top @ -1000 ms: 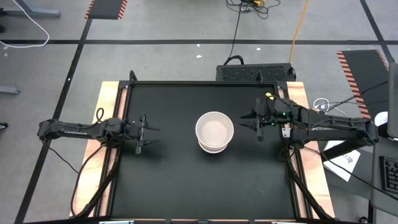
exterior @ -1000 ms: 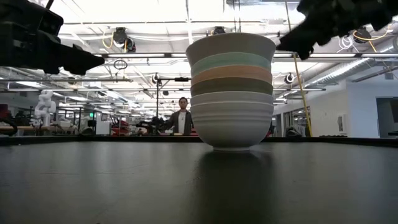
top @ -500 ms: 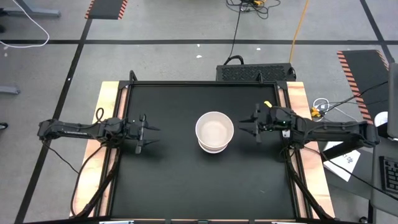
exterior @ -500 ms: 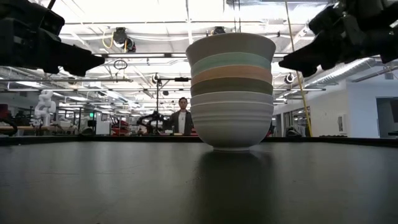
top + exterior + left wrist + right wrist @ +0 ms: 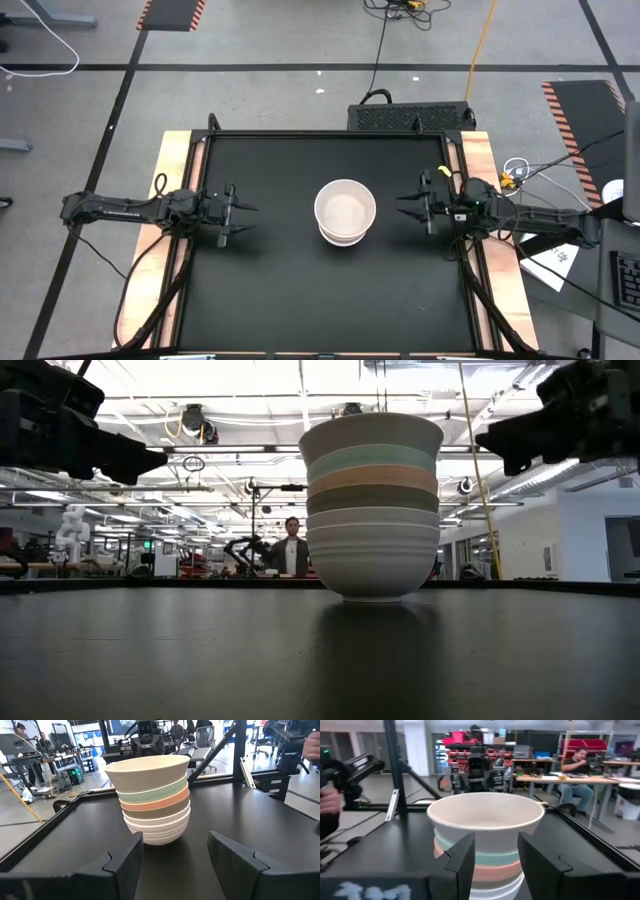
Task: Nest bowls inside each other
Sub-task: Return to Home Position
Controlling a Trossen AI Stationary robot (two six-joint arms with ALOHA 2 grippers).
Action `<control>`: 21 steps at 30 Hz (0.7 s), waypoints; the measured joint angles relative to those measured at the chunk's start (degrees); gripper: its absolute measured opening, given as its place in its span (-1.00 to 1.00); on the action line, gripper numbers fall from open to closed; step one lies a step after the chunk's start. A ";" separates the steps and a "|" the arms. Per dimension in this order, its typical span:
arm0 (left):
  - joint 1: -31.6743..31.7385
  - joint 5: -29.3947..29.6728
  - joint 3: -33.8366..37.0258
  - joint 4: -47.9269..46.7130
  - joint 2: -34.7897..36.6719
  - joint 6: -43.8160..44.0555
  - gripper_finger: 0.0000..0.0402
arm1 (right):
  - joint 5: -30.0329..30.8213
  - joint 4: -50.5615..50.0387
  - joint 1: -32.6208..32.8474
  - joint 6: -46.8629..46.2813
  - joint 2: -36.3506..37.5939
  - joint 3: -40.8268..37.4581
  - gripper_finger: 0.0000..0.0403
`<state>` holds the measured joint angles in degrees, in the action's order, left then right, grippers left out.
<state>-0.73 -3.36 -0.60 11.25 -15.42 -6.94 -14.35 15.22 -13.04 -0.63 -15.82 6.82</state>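
Observation:
Six bowls stand nested in one stack at the middle of the black table. From the top they are cream-beige, mint green, salmon-orange, grey-brown and two white. The bottom white bowl rests by its foot on the table. My left gripper hovers open to the stack's left, pointing at it. My right gripper hovers open to the stack's right, also pointing at it. Both are clear of the stack and above the table.
The black table top has wooden strips along its left and right edges. A black box sits beyond the far edge. People show in the room behind. Bare table surrounds the stack on all sides.
My right gripper has drawn back from the stack toward the table's right edge, staying open. The stack and my left gripper have kept still.

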 joint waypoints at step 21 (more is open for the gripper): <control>0.00 5.02 0.00 -2.80 -0.02 -3.15 0.12 | -1.73 -6.66 2.67 3.29 10.20 -5.86 -0.30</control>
<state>-0.73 1.66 -0.60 8.45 -15.44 -10.09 -16.08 8.56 -10.37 2.66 -5.63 0.97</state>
